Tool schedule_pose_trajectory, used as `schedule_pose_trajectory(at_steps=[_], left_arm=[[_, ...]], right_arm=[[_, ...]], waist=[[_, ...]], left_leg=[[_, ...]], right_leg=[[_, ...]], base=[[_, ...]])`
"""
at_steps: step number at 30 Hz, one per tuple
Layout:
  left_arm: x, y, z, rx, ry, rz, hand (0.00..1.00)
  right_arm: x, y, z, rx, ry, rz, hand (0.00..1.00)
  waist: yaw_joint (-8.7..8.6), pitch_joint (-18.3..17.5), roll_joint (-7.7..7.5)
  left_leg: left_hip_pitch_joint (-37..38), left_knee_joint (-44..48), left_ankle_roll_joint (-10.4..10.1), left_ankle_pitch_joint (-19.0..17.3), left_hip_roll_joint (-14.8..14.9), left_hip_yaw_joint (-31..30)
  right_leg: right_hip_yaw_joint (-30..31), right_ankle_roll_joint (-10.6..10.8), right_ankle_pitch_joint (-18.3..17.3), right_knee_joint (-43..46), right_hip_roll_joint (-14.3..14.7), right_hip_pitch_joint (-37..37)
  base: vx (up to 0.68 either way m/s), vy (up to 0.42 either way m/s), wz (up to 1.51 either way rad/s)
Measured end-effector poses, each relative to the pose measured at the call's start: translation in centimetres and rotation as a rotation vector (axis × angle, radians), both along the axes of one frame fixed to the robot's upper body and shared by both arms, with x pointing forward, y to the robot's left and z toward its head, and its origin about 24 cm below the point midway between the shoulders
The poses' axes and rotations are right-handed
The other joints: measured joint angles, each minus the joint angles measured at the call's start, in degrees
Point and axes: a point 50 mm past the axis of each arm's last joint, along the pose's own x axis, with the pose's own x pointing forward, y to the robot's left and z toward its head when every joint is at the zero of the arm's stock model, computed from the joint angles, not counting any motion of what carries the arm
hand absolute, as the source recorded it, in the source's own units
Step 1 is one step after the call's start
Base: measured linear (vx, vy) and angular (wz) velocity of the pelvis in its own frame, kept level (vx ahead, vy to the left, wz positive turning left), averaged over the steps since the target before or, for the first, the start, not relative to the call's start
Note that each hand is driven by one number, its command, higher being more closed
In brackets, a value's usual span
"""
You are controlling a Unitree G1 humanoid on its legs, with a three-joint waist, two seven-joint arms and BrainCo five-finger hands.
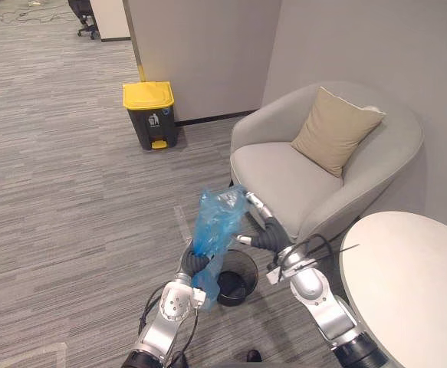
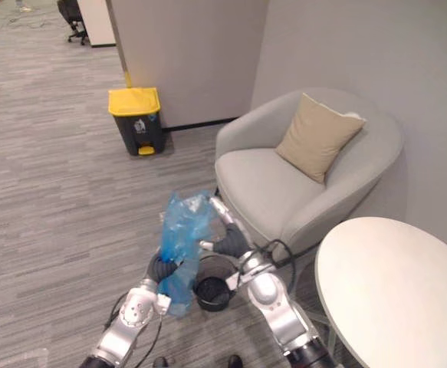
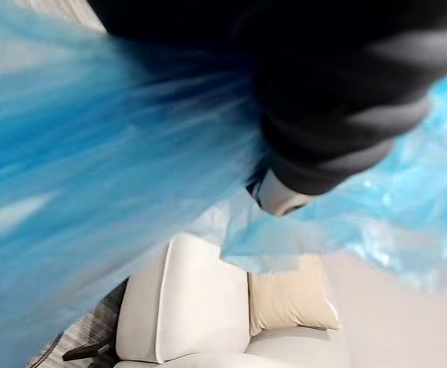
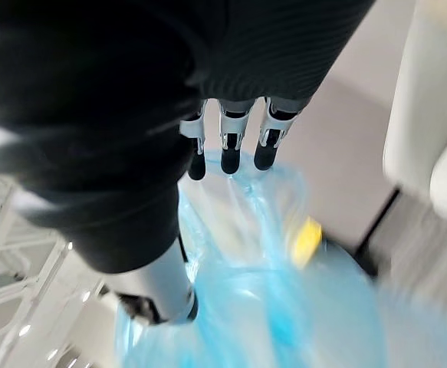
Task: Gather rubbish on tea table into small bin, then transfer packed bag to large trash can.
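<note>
A blue plastic bag (image 1: 217, 218) is held up over the small black bin (image 1: 237, 277) on the carpet, and its lower part hangs beside the bin's rim. My left hand (image 1: 198, 263) grips the bag's bunched middle, with blue film (image 3: 93, 169) wrapped all round it. My right hand (image 1: 265, 230) reaches in from the armchair side. Its straight fingers (image 4: 233, 142) lie against the top of the bag (image 4: 261, 307), with the thumb (image 4: 165, 287) spread apart. The large grey trash can (image 1: 149, 113) with a yellow lid stands far ahead by the wall.
A light grey armchair (image 1: 284, 176) with a beige cushion (image 1: 334, 129) stands right behind the bin. The round white tea table (image 1: 407, 284) is at the lower right. Open carpet runs from the bin to the trash can on the left.
</note>
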Motion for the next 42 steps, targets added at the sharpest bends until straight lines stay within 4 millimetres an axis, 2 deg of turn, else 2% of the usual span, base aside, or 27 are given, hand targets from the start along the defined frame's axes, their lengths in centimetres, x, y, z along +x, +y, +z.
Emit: schedule_pose_trajectory(at_steps=[6,9,11,12,14,15,17,18,20,21,22,24,28,33,36,37,38,40,41,42], left_arm=[[-0.8,1.5,-0.8,-0.004,0.040,0.077,1.00],[-1.6,2.5,-2.0,0.008,0.097,0.119,1.00],[-2.6,3.3,-3.4,0.002,0.170,0.167,1.00],[-2.7,3.5,-3.6,0.001,0.180,0.174,1.00],[-3.5,4.2,-4.7,0.001,0.250,0.202,1.00],[-3.7,4.4,-4.9,0.001,0.260,0.208,1.00],[-4.5,5.1,-5.7,-0.007,0.314,0.238,1.00],[-4.7,5.3,-5.9,-0.008,0.322,0.245,1.00],[-5.3,5.7,-6.5,-0.006,0.357,0.269,1.00],[-5.9,6.1,-7.1,-0.008,0.396,0.288,1.00],[-6.0,6.2,-7.2,-0.011,0.405,0.294,1.00],[-7.0,6.7,-8.1,-0.033,0.461,0.326,1.00],[-8.2,7.3,-9.1,-0.055,0.535,0.380,1.00],[-9.6,7.3,-10.3,-0.085,0.615,0.422,1.00],[-9.5,7.1,-10.3,-0.109,0.619,0.434,1.00],[-9.3,7.0,-10.3,-0.118,0.613,0.438,1.00],[-9.2,6.8,-10.3,-0.151,0.608,0.469,1.00],[-9.0,6.8,-10.1,-0.156,0.597,0.473,1.00],[-9.0,7.0,-10.0,-0.156,0.588,0.482,1.00],[-8.8,7.0,-9.8,-0.164,0.576,0.491,1.00]], right_arm=[[-0.6,-2.8,-1.2,0.042,0.036,-0.180,0.00],[-1.0,-3.9,-3.2,0.055,0.127,-0.249,0.00],[-1.3,-4.6,-6.0,0.083,0.261,-0.314,0.00],[-1.4,-4.7,-6.4,0.091,0.283,-0.323,0.00],[-2.0,-5.1,-9.0,0.133,0.420,-0.356,0.00],[-2.1,-5.2,-9.4,0.142,0.441,-0.358,0.00],[-3.3,-5.5,-12.3,0.161,0.586,-0.387,0.00],[-3.5,-5.6,-12.8,0.162,0.612,-0.392,0.00],[-4.7,-6.0,-15.2,0.172,0.737,-0.420,0.00],[-6.2,-6.5,-17.3,0.185,0.858,-0.462,0.00],[-6.5,-6.7,-17.8,0.191,0.888,-0.476,0.00],[-8.9,-7.7,-20.3,0.219,1.046,-0.562,0.00],[-10.6,-8.4,-22.0,0.261,1.173,-0.650,0.00],[-10.4,-8.3,-22.4,0.275,1.201,-0.680,0.00],[-10.3,-7.6,-22.4,0.314,1.204,-0.698,0.00],[-10.6,-7.1,-22.6,0.326,1.221,-0.700,0.00],[-10.8,-6.6,-22.7,0.343,1.231,-0.700,0.00],[-10.8,-6.7,-22.7,0.362,1.232,-0.714,0.00],[-10.8,-6.5,-22.8,0.369,1.232,-0.713,0.00],[-10.4,-6.4,-22.6,0.375,1.217,-0.711,0.00]], waist=[[-0.16,0.05,0.05],[-0.17,0.35,0.25],[-0.24,0.65,0.52],[-0.24,0.69,0.55],[-0.22,1.01,0.70],[-0.22,1.06,0.74],[-0.19,1.26,0.84],[-0.19,1.29,0.86],[-0.18,1.50,0.91],[-0.10,1.92,1.00],[-0.05,2.15,1.04],[0.04,2.88,1.34],[0.22,4.54,1.57],[0.83,7.53,1.49],[1.03,9.51,0.50],[1.14,9.52,0.01],[1.17,9.98,0.65],[1.27,10.04,-0.07],[1.71,9.90,-0.92],[2.41,9.56,-2.17]], left_leg=[[0.07,0.00,0.06,-0.04,-0.06,-0.06],[0.46,0.00,0.03,-0.10,-0.15,-0.10],[0.89,0.00,-0.20,-0.40,-0.22,-0.10],[0.85,0.00,-0.43,-0.60,-0.23,-0.11],[0.80,0.00,-0.24,-0.88,-0.30,-0.12],[0.81,0.00,-0.13,-0.98,-0.31,-0.12],[0.79,0.00,-0.17,-1.13,-0.37,-0.11],[0.79,0.00,-0.19,-1.14,-0.39,-0.11],[1.03,0.00,-0.34,-1.26,-0.47,-0.15],[1.46,0.04,-0.33,-1.29,-0.53,-0.12],[1.65,0.06,-0.26,-1.32,-0.55,-0.09],[2.37,0.29,0.00,-1.48,-0.72,-0.01],[4.10,0.32,0.09,-1.78,-0.81,1.35],[5.02,0.36,0.28,-1.86,-0.87,3.38],[3.67,2.95,0.98,-2.77,-1.25,2.91],[1.43,5.43,1.70,-4.14,-1.08,1.79],[-0.35,7.59,1.78,-4.84,-0.69,0.17],[-1.32,9.64,1.37,-5.32,-1.20,-2.41],[-2.12,10.85,1.58,-5.17,-1.39,-3.56],[-4.29,12.85,0.80,-4.91,-1.75,-5.55]], right_leg=[[-0.08,-0.02,-0.01,-0.03,-0.06,0.16],[-0.22,0.11,-0.14,-0.11,-0.02,0.66],[-0.36,0.07,-0.41,-0.10,0.03,0.78],[-0.40,-0.01,-0.46,-0.11,0.01,0.77],[-0.54,-0.18,-0.60,-0.23,-0.09,0.81],[-0.57,-0.17,-0.61,-0.25,-0.10,0.83],[-0.85,-0.13,-0.64,-0.50,-0.18,0.93],[-0.86,-0.12,-0.64,-0.56,-0.19,0.98],[-0.91,0.18,-0.47,-0.94,-0.26,1.81],[-0.86,0.33,-0.60,-0.88,-0.29,1.90],[-0.84,0.31,-0.63,-0.87,-0.31,2.06],[-0.59,0.11,-0.70,-0.77,-0.41,3.02],[0.63,0.16,-0.74,-0.22,-0.45,3.73],[2.45,0.49,-1.41,3.20,-0.39,1.94],[2.64,0.74,-5.22,11.24,-1.03,-1.48],[2.20,2.16,-7.56,14.36,-1.56,-2.89],[2.25,0.67,-12.18,26.36,-1.79,-5.91],[2.45,1.23,-16.38,36.54,-2.11,-6.30],[3.13,1.36,-17.96,40.36,-2.12,-6.04],[3.61,1.51,-19.35,38.63,-1.44,-5.33]], base=[[0.00,0.000,0.00],[0.00,0.000,0.00],[0.00,0.000,0.00],[0.00,0.000,0.00],[0.00,0.000,0.00],[0.00,0.000,0.00],[0.00,0.000,0.00],[0.00,0.000,0.00],[0.06,-0.002,0.02],[0.06,0.000,0.01],[0.07,0.002,-0.01],[0.07,0.004,-0.02],[0.04,0.010,-0.14],[-0.04,0.015,-0.23],[-0.09,0.002,0.15],[-0.10,-0.023,0.62],[-0.07,-0.043,0.84],[-0.01,-0.098,0.85],[-0.05,-0.250,0.96],[-0.05,-0.240,0.77]])
